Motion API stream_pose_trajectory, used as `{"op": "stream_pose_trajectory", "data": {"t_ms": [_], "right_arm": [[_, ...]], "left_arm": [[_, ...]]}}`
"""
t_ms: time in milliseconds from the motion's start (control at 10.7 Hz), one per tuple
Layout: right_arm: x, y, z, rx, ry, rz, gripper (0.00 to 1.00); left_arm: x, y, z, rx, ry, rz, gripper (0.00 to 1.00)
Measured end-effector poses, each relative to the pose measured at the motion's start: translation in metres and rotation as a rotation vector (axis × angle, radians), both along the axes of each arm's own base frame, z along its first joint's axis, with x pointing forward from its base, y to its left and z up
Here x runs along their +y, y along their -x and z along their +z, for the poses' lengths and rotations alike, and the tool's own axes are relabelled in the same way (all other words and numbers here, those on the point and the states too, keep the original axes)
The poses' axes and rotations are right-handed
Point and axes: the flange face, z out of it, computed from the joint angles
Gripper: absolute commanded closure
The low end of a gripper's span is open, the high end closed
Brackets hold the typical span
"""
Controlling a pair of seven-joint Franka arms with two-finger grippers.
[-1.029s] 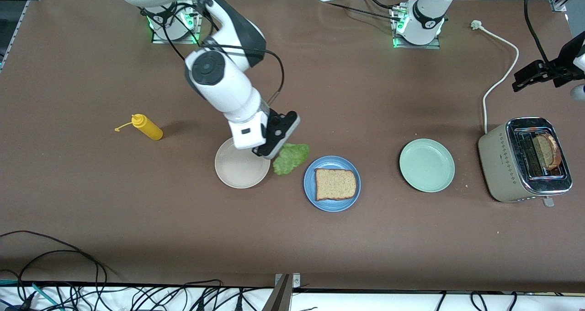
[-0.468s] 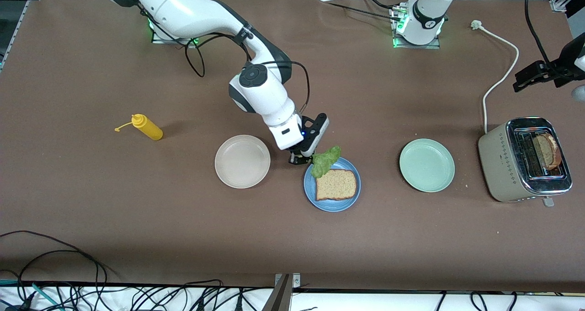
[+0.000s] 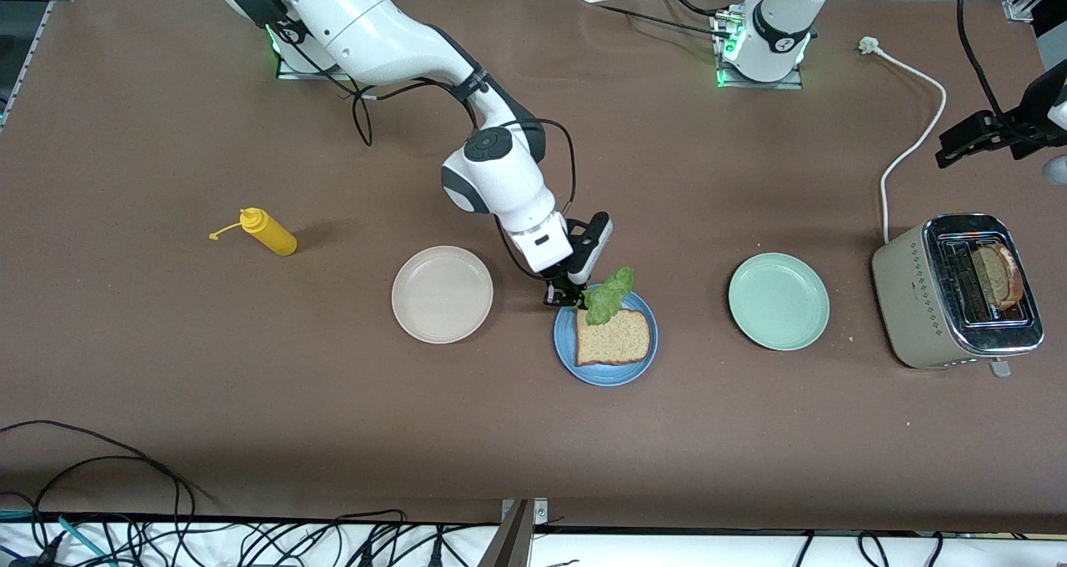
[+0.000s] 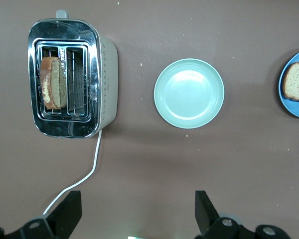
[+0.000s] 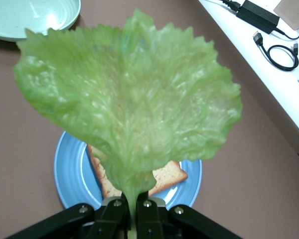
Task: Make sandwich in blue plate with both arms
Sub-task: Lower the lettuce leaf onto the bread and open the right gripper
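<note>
With one bread slice [image 3: 612,336] already on the blue plate [image 3: 568,352], our right end effector [image 3: 568,298] holds the lettuce [image 3: 608,294] clamped over it, our left end effector [image 4: 134,219] waits spread apart, and the second slice [image 3: 997,275] sits in the toaster [image 3: 909,300].

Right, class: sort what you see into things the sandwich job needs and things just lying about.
Needed: lettuce leaf in the right claw; bread slice; blue plate; toaster holding bread.
Lying about: cream plate; mint plate; mustard bottle.

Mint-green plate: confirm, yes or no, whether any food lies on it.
No. In the left wrist view the mint-green plate is bare, while bread sits in the toaster and on the blue plate.
</note>
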Motion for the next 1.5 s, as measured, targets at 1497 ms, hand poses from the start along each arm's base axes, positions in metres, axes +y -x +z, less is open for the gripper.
{"op": "stream_pose_trajectory", "data": {"t_ms": [1497], "right_arm": [[-0.008,-0.012,-0.067,-0.058,-0.056,-0.008,0.88]], "left_arm": [[0.002,0.0,0.0,0.001,0.0,0.004,0.0]]}}
